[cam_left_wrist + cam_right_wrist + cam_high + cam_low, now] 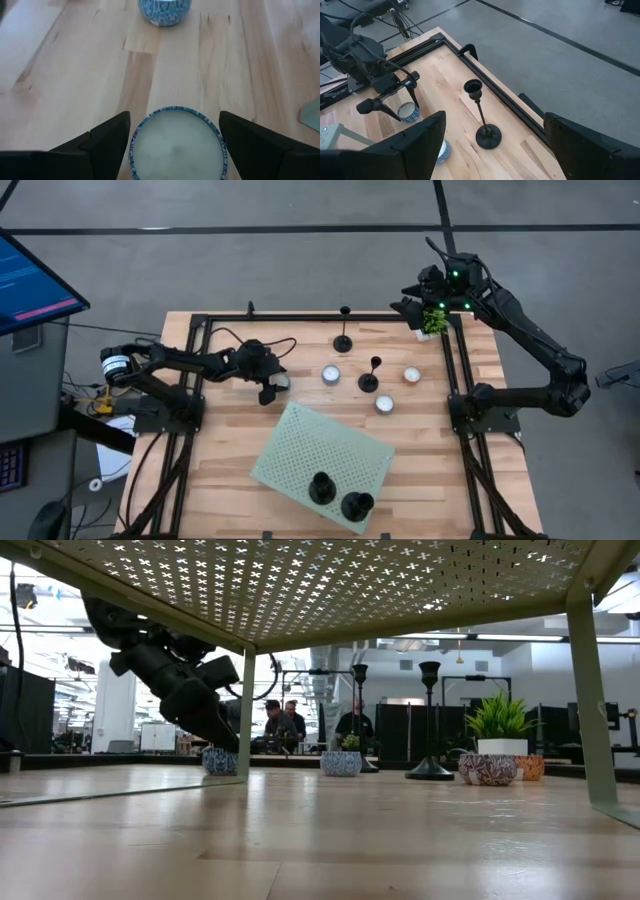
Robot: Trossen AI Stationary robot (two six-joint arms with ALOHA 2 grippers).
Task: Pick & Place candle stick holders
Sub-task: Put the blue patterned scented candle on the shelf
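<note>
Two black candle stick holders (343, 342) (369, 382) stand upright on their round bases on the wooden table's far middle. Two more (321, 488) (357, 506) stand on a pale green perforated shelf (300, 445) near the front. My left gripper (275, 388) is low over the table and open, its fingers on either side of a blue-rimmed white tealight candle (176, 145). My right gripper (415, 310) hangs open, high over the far right corner, with nothing between its fingers (495, 119). In the right wrist view the far holder (487, 136) stands below it. My left gripper comes at the tealight candle slanting down from the table's left. Its fingers (107, 137) stand close beside the candle's rim (136, 135), one on each side. Whether they touch it I cannot tell. The candle sits flat on the table.
Three more tealight candles (331, 374) (412, 375) (384, 403) sit around the middle holder. A small green plant (433, 322) stands at the far right corner, under my right gripper. A black frame (300, 318) runs along the table's edges. The shelf's legs (245, 710) stand on the table.
</note>
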